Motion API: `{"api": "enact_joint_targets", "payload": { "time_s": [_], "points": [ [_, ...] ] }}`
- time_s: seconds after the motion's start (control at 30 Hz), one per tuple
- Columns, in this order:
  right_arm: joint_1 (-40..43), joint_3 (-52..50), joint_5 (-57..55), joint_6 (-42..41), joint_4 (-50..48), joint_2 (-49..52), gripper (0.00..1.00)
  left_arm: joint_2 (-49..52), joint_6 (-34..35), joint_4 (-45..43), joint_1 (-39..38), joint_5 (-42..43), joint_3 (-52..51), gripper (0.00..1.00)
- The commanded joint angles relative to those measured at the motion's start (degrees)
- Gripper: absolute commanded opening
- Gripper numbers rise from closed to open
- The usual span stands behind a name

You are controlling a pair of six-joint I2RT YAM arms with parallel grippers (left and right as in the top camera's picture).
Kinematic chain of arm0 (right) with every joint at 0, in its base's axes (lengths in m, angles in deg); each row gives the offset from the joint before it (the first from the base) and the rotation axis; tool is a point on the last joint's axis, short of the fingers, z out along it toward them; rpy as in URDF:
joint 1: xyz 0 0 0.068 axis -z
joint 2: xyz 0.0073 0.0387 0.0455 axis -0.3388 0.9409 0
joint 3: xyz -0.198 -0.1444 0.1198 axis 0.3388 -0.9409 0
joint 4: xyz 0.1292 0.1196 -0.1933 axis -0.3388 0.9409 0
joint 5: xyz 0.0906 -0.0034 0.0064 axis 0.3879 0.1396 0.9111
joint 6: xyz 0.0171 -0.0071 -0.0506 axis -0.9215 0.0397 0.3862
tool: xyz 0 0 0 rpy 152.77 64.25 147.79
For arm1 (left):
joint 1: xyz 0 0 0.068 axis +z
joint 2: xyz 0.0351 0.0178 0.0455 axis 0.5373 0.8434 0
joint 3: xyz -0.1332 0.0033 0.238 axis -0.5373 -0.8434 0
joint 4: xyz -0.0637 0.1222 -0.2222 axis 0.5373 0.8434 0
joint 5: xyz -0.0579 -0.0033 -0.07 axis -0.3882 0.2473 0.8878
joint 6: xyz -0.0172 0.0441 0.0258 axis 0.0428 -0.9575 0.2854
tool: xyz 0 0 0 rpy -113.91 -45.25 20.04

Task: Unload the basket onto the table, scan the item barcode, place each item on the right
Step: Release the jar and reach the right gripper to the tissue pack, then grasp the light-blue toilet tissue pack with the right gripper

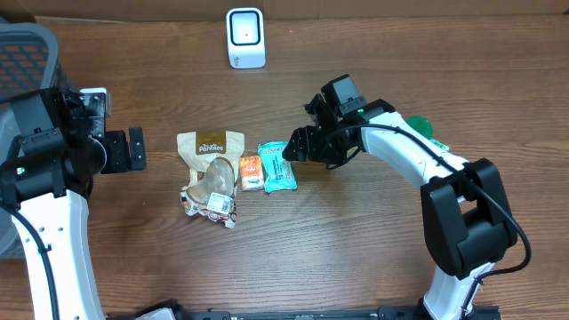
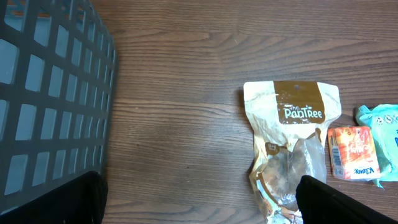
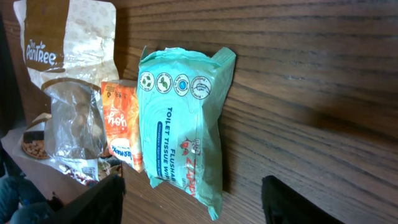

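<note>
Right wrist: right claw [image 3: 193,202] sits closest to the lens, dark tips at both bottom corners, spread wide, pinching nothing. Teal wipes pack [image 3: 180,118] lies flat on the table [image 3: 311,68] just ahead, in line with the gap, and as far as I can tell untouched. Orange sachet [image 3: 121,134] touches the wipes pack's long side, and the Pantree pouch [image 3: 68,74] is just beyond the sachet on that same side. No barcode shows on the pack's upper face

Overhead: the right claw is low, just beside the wipes pack's far corner. White scanner [image 1: 245,37] stands well apart from the wipes pack, up at the table's far edge. Left claw [image 1: 133,149] is well apart from the pack, past the pouch. Basket [image 1: 27,53] is further out the same way

Left wrist: left claw tips at both bottom corners, spread fully, holding nothing. Only the wipes pack's edge shows at the frame side. The sachet and pouch are beside it, and the basket wall is well apart

Progress: early, approach stage. My guess is the wipes pack is the target. Nothing is gripped or lifted, and nothing is in front of the scanner. What's left is to pinch the pack, lift it, find its barcode and present it to the scanner
</note>
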Motion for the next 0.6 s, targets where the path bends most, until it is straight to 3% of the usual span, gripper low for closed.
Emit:
{"api": "enact_joint_targets", "payload": {
  "time_s": [0.0, 0.57],
  "points": [
    [-0.6, -0.4, -1.7, -3.1, -0.9, 0.0, 0.64, -0.1, 0.9, 0.0, 0.0, -0.2, 0.6, 1.00],
    [-4.7, -0.4, 0.5, -4.0, -5.0, 7.6, 0.38, -0.1, 0.9, 0.0, 0.0, -0.2, 0.6, 1.00]
  ]
}}
